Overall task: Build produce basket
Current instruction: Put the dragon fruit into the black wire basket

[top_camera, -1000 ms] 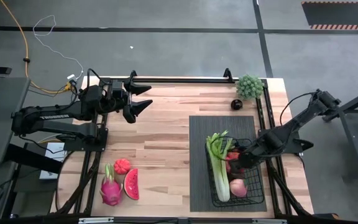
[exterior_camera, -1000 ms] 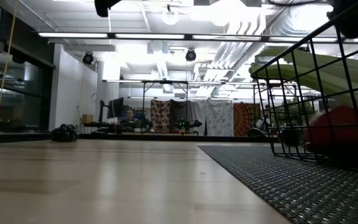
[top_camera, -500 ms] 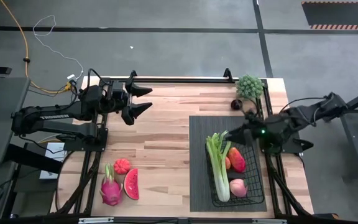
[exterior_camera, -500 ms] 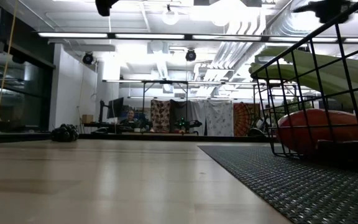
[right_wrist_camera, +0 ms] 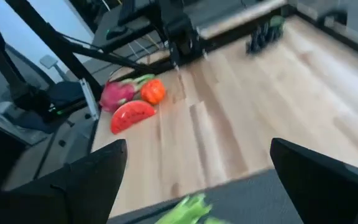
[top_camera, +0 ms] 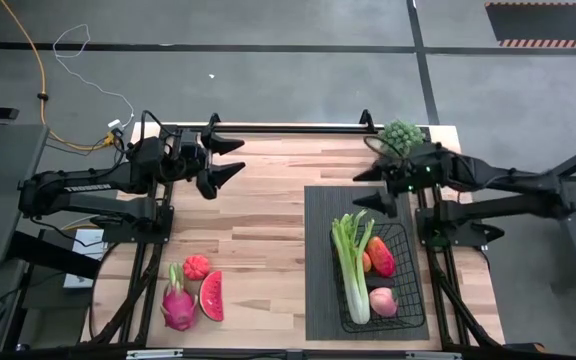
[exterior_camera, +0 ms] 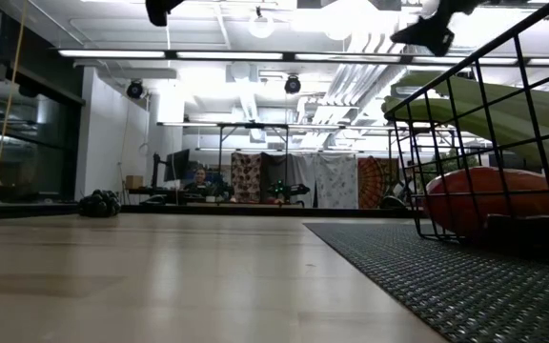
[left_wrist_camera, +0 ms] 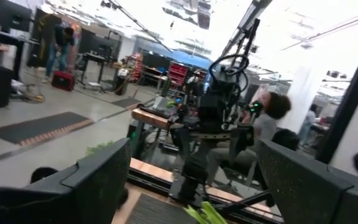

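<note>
Fingers spread empty on your right gripper [top_camera: 372, 172], upper right above the basket [top_camera: 408, 310], lower right. Next, draw the right arm back to a raised rest, still open and empty. Left gripper [top_camera: 226, 158] waits open, upper left.

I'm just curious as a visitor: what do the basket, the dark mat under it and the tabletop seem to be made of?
The basket looks like thin black metal wire, an open grid. The mat seems woven, ribbed dark grey, perhaps vinyl. The tabletop looks like pale wood planks with visible grain.
</note>
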{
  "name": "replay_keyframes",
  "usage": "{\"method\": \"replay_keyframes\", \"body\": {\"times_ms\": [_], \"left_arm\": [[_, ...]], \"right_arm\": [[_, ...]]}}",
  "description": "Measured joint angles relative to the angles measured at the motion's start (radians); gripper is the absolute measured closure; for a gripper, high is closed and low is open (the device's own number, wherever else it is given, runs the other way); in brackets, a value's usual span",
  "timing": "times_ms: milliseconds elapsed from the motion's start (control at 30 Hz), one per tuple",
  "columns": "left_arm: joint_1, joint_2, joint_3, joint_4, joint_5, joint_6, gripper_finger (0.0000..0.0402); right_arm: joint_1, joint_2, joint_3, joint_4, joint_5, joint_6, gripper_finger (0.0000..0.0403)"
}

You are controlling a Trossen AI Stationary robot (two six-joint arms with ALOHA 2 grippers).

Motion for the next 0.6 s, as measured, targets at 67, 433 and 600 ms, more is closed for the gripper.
{"method": "replay_keyframes", "body": {"times_ms": [67, 433, 600], "left_arm": [[0.000, 0.000, 0.000, -0.001, -0.020, 0.025, 0.0064], [0.000, 0.000, 0.000, -0.085, -0.054, 0.018, 0.0064], [0.000, 0.000, 0.000, -0.090, 0.000, 0.062, 0.0064]], "right_arm": [[-0.051, 0.010, 0.000, 0.040, -0.049, -0.068, 0.0017], [-0.231, 0.158, 0.000, 0.448, -0.298, -0.241, 0.0017], [-0.231, 0.261, -0.001, 0.693, -0.374, -0.102, 0.0017]]}}
